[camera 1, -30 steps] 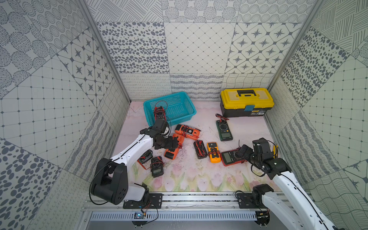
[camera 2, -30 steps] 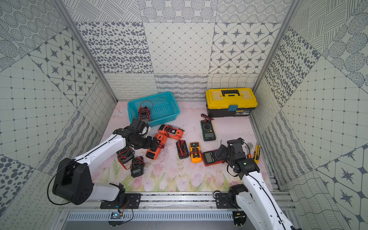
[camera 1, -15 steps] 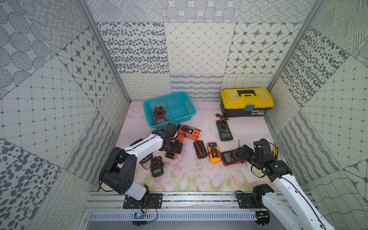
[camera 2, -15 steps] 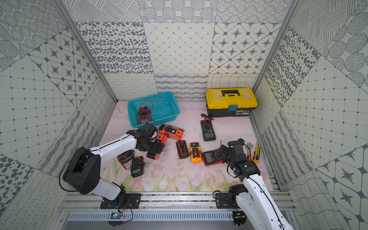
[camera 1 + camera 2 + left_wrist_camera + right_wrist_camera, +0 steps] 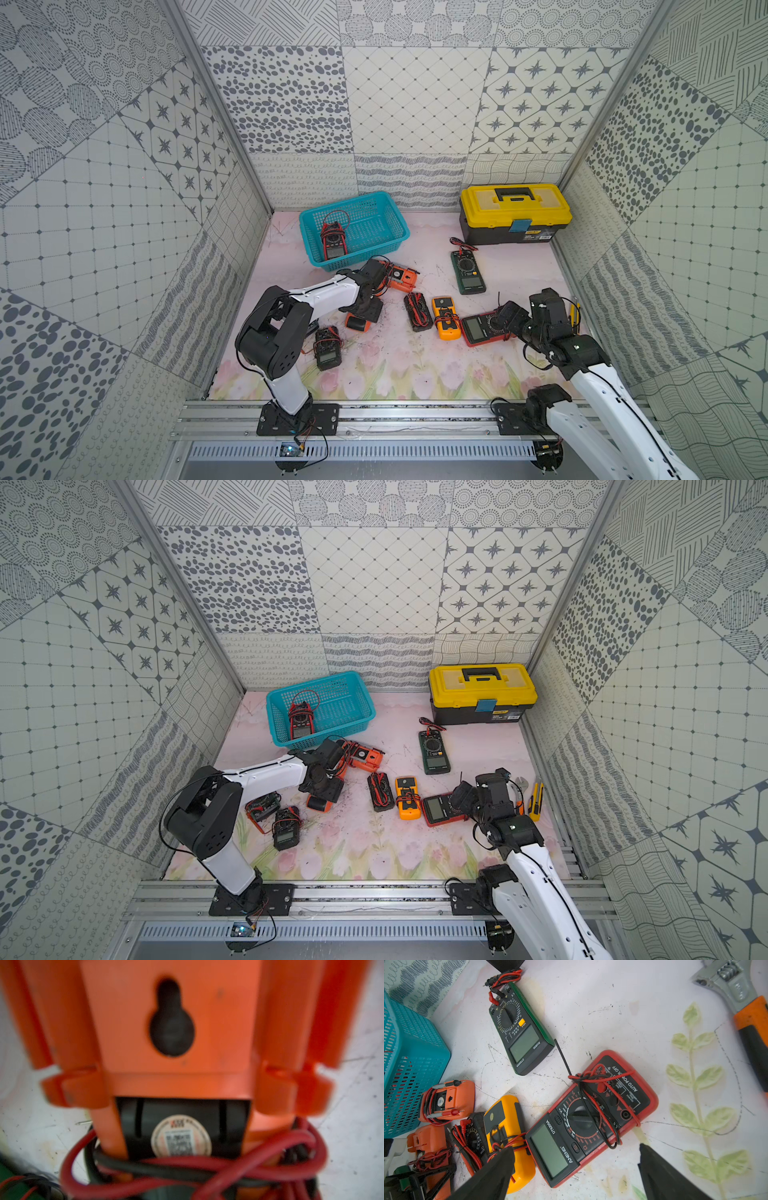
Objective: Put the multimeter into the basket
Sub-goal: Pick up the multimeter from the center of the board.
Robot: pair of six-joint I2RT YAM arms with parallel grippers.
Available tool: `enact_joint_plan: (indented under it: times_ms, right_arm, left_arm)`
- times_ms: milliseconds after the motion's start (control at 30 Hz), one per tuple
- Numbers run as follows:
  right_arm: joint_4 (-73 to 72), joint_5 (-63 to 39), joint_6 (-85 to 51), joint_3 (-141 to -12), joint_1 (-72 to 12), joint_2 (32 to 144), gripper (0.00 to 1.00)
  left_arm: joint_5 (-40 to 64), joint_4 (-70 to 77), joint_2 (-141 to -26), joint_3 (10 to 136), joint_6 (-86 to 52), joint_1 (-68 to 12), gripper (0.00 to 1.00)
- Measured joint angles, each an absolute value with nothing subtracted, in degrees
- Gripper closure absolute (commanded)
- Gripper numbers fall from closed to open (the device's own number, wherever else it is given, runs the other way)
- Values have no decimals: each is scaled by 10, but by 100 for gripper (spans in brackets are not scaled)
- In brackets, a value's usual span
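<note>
A tiled booth holds a flowered table (image 5: 395,374) scattered with multimeters. The turquoise basket (image 5: 374,251) sits at the back, on the left arm's side, with one red and black meter (image 5: 333,243) already lying inside it, its leads coiled on top.

The left end effector (image 5: 363,311) is low over an orange multimeter (image 5: 356,323) that lies face down on the table, in front of the basket and apart from it. Only the meter's near end shows from above. The left wrist view is filled by its blurred orange back (image 5: 187,1080), with a keyhole slot and red and black leads wound round it. No fingers show there, so I cannot tell how wide this end effector stands or whether it grips.

Between it and the basket lies a second orange meter (image 5: 399,276), just beside the basket's front wall. A small black meter (image 5: 327,353) and a red-edged one (image 5: 262,806) lie near the left arm's base.

The right end effector (image 5: 575,1147) hangs wide apart over a red meter (image 5: 591,1118), with nothing held. Beside that meter are a yellow meter (image 5: 445,318) and a black meter (image 5: 417,311); a green meter (image 5: 468,272) lies farther back. A yellow-lidded toolbox (image 5: 513,212) stands at the back. A wrench (image 5: 724,980) and a yellow knife (image 5: 536,798) lie at the right edge.
</note>
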State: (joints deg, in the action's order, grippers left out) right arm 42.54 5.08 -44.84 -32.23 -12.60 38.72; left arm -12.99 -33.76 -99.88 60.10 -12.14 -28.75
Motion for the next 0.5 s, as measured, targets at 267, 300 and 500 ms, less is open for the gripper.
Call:
enact_joint_plan:
  times_ms: [267, 300, 500]
  right_arm:
    - [418, 43, -446, -322, -126, 390, 2]
    - [415, 40, -446, -322, -126, 390, 2]
    - [395, 8, -432, -322, -126, 390, 2]
  left_arm:
    - [-137, -345, -983, 599, -123, -288, 87]
    - [-137, -349, -976, 599, -124, -288, 93]
    - [-125, -382, -911, 599, -136, -288, 100]
